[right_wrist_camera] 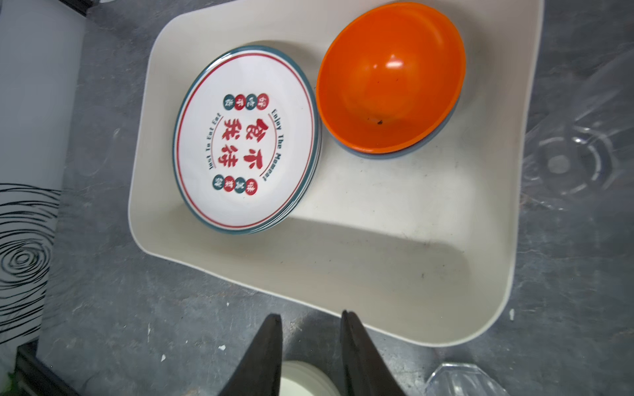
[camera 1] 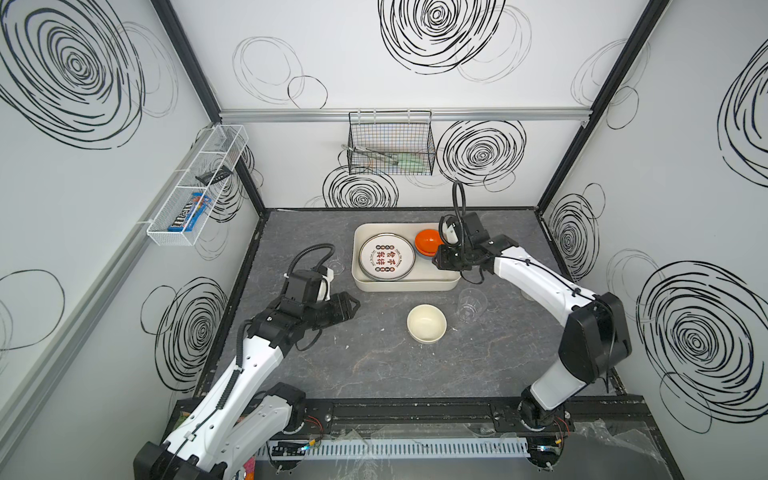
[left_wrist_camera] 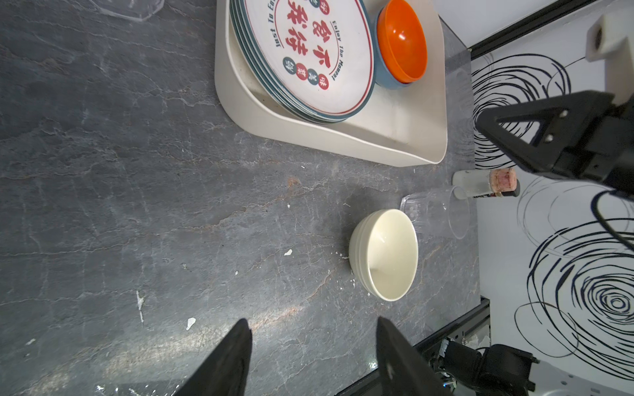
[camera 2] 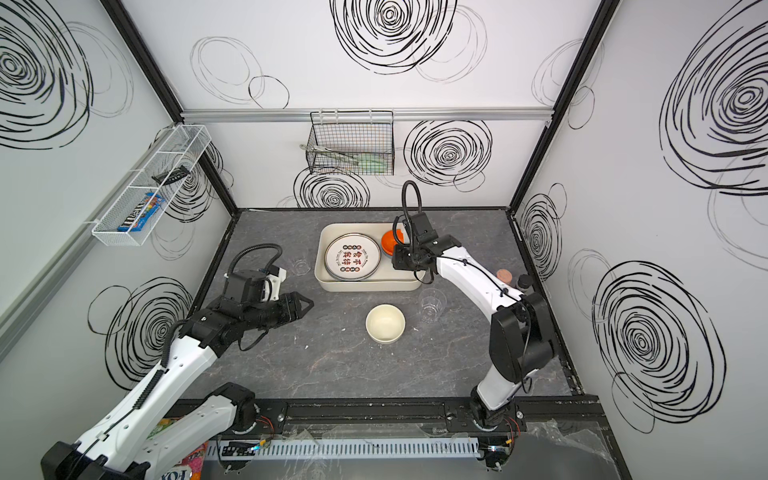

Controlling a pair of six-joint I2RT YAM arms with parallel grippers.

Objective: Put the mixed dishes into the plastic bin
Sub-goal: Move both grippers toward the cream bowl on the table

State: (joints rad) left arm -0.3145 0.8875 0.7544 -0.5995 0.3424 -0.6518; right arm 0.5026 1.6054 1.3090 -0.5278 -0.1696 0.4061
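Dark grey marbled counter [camera 1: 374, 365] fills the cell, closed in by white walls covered in black scribbles. At its far middle sits the plastic bin [camera 1: 405, 286]. In the bin's left half I see a stack of white plates [camera 1: 386, 256] with red characters. In its far right corner an orange bowl [camera 1: 426, 242] nests in a blue bowl [right_wrist_camera: 363, 152], just beside the stack.

Three dishes are outside the bin. The cream bowl [camera 1: 426, 323] stands upright on the counter, nearer than the bin. A clear cup [camera 1: 469, 305] is just to its right, and a second clear cup [camera 1: 336, 264] is just left of the bin (hard to make out against the stone).

My right gripper [right_wrist_camera: 310, 317] hangs over the bin's right end, fingers parted a little with nothing between them. My left gripper [left_wrist_camera: 313, 325] hovers over the left of the counter, spread wide and empty, aimed toward the cream bowl but well apart from it.
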